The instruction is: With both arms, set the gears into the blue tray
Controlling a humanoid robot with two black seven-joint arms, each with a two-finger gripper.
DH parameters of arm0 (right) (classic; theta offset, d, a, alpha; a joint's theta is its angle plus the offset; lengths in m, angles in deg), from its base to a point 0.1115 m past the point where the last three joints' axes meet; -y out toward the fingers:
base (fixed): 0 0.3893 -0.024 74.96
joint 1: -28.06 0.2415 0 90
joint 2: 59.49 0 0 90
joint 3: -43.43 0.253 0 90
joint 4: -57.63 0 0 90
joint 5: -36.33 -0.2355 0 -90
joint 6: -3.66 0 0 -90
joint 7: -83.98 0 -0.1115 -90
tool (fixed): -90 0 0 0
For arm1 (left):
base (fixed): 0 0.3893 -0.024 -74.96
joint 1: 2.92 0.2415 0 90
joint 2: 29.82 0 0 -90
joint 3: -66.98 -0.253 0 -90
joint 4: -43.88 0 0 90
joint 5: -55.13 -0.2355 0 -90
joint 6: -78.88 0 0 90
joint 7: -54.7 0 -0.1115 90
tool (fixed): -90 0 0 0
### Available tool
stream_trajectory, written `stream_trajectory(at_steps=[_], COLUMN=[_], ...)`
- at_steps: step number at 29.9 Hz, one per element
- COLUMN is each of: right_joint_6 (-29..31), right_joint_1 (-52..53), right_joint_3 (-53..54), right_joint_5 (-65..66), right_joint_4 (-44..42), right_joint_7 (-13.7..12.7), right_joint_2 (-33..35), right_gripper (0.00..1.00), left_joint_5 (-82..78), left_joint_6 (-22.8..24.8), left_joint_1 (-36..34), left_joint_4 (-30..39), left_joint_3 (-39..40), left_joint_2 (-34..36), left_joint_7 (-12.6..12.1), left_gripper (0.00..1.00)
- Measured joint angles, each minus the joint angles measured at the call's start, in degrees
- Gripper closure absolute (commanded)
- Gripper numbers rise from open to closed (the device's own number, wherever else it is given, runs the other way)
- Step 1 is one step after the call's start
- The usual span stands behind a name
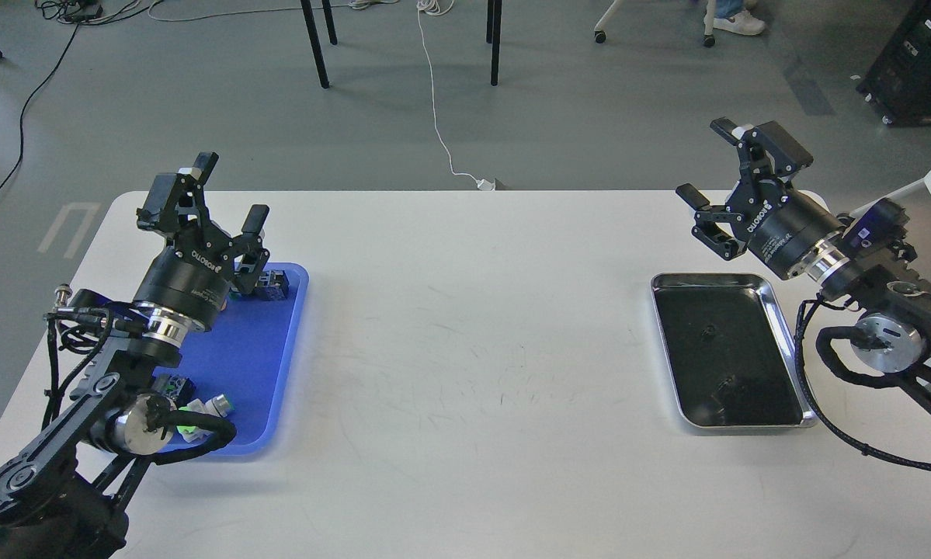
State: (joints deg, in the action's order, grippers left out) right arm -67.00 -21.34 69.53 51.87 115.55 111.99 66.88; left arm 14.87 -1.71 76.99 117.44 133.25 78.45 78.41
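The blue tray lies at the table's left, partly under my left arm. My left gripper hovers above the tray's far end, open, with nothing between its fingers. At the right, two tiny dark gears rest on the dark floor of a steel tray. My right gripper hangs above and just beyond that tray's far edge, open and empty, its fingers pointing left.
Green, white and dark switch-like parts sit in the blue tray, one at its far end and others at its near left. The white table spans between the trays. Chair legs and a cable are on the floor beyond.
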Motion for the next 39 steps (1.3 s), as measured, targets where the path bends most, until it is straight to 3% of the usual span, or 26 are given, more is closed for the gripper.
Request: stream_trajectory(at_steps=[1, 3, 6, 10, 14, 23, 34, 39], right_joint_6=[0.01, 0.35, 0.63, 0.67, 0.55, -1.5, -5.65, -6.38], right_joint_1=[0.24, 10.23, 18.11, 30.8, 35.74, 38.14, 34.29, 31.95], right_joint_3=[-0.33, -11.68, -19.92, -32.33, -39.11, -48.6, -56.11, -56.29], right_joint_5=[-0.01, 3.6, 20.0, 44.21, 61.67, 78.24, 79.49, 79.02], right_joint_4=[0.1, 3.2, 5.31, 4.56, 4.18, -0.42, -9.56, -11.34], right_joint_7=[0.0, -0.06, 0.02, -0.01, 0.0, 0.0, -0.01, -0.01], right_joint_2=[0.21, 8.52, 14.35, 14.99, 12.11, 5.63, -2.05, -3.9], right_gripper=[0.0, 0.0, 0.01, 0.01, 0.01, 0.03, 0.13, 0.35], left_joint_5=[0.0, 0.01, -0.02, -0.09, -0.08, -0.15, -0.17, -0.17], left_joint_6=[0.08, 2.34, 3.88, 4.15, 4.14, 4.12, 4.12, 4.12], left_joint_1=[0.0, 0.25, 0.55, 0.58, 0.62, 0.68, 0.91, 0.94], left_joint_4=[0.0, 0.42, 0.78, 1.12, 1.16, 1.59, 1.6, 1.6], left_joint_3=[0.0, -0.03, -0.12, -0.09, 0.04, 0.28, 0.28, 0.36], left_joint_2=[0.01, -0.1, -0.31, -0.48, -0.45, -0.34, -0.13, -0.09], left_joint_7=[0.02, 0.53, 0.81, 1.5, 1.67, 1.63, 1.6, 1.6], left_gripper=[0.01, 0.01, 0.01, 0.01, 0.01, 0.01, 0.01, 0.01])
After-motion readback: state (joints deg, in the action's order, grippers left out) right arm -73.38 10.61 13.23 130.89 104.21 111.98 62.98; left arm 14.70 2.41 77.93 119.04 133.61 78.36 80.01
